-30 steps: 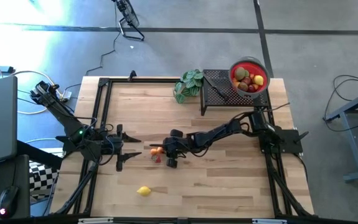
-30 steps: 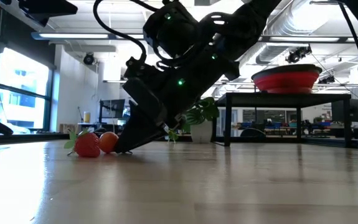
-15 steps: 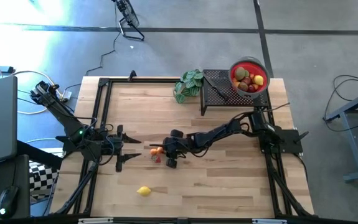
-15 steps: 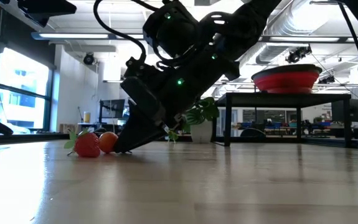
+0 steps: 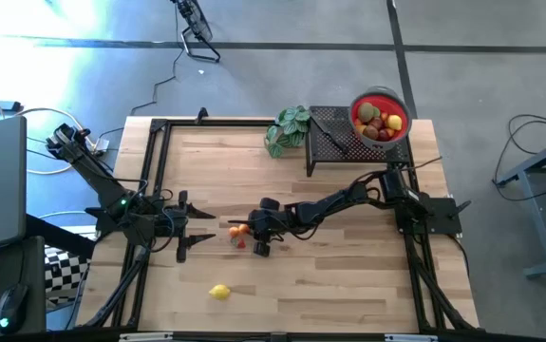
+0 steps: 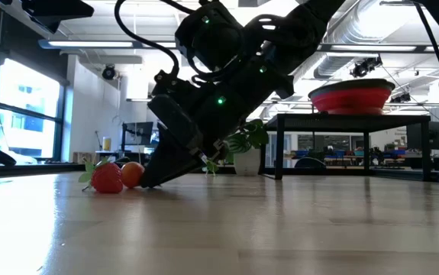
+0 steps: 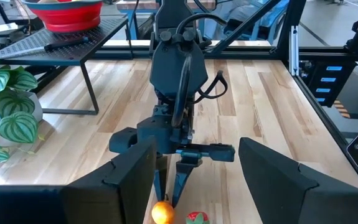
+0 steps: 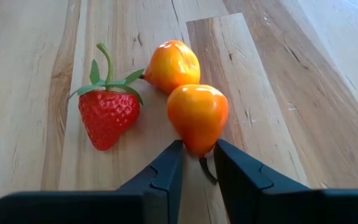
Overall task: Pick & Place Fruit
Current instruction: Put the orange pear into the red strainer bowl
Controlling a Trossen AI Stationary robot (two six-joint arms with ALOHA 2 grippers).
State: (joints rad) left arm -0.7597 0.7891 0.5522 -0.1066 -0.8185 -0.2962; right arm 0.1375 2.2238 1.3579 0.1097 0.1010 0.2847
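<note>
Three small fruits lie on the wooden table near its middle: a strawberry (image 8: pixel 108 117), an orange fruit (image 8: pixel 172 64) and a second orange fruit (image 8: pixel 197 115) closest to my right gripper (image 8: pixel 198 150). That gripper reaches in from the right, slanting down, and is closed on the nearest orange fruit. A yellow lemon (image 5: pixel 219 292) lies alone near the front edge. My left gripper (image 5: pixel 197 231) hovers open a little to the left of the fruits, holding nothing. My right gripper pinches the orange fruit's tapered near end (image 8: pixel 197 144) between its two fingertips (image 8: pixel 174 155), only at their free ends. A dark stem shows in the gap behind. The fingers come slanting down from the table's right side. The fruit rests on the table.
At the back right, a red bowl (image 5: pixel 356 106) holding several fruits stands on a black mesh stand (image 5: pixel 334 142). A green leafy plant (image 5: pixel 287 130) stands left of the stand. Black frame rails run along the table's left and right edges.
</note>
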